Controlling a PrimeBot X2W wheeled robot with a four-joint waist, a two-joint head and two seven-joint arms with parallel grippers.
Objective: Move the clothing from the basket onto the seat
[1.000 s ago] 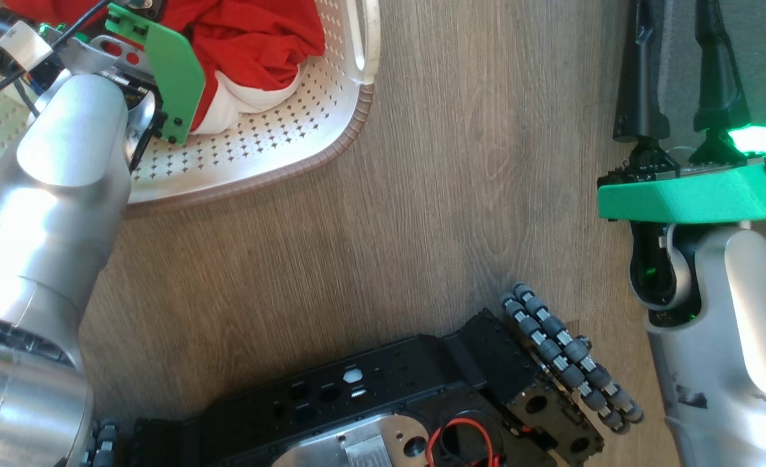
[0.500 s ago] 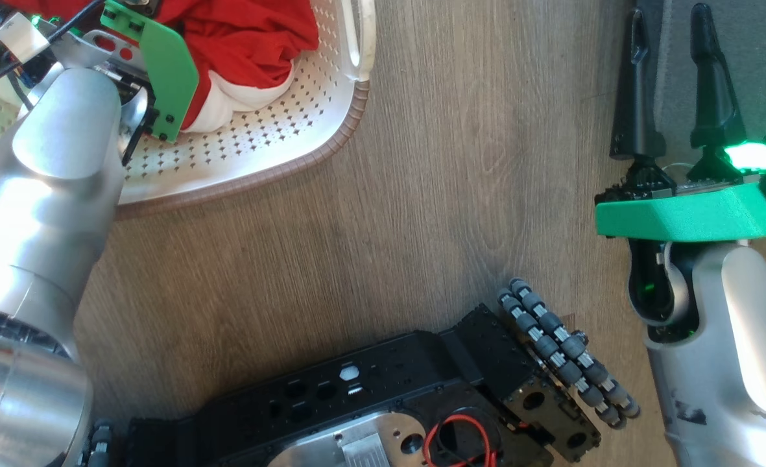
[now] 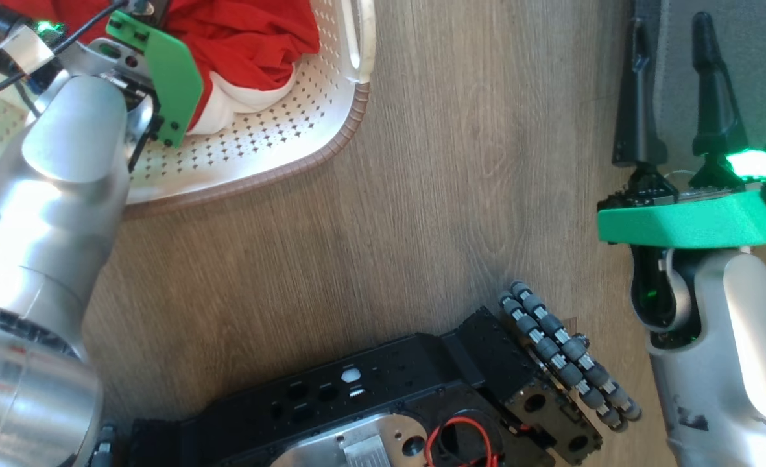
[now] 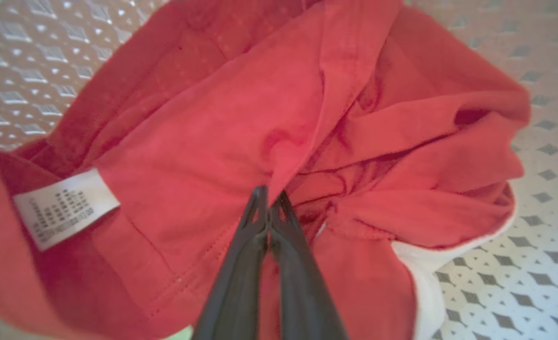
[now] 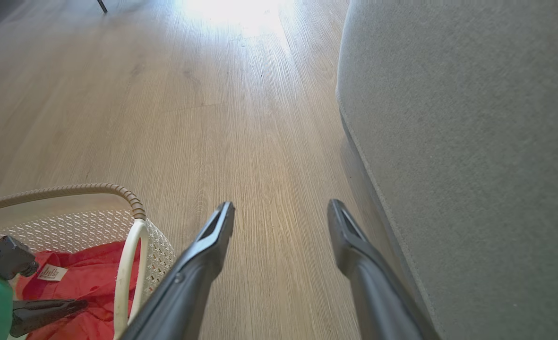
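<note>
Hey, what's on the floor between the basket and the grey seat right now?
Just bare wooden floor lies between the basket and the seat; the right wrist view shows that stretch.

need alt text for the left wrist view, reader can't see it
The left end effector is shut on a fold of the red clothing, which lies bunched in the white perforated basket. A white care label shows at the left of the fabric and a white band at the lower right.
</note>
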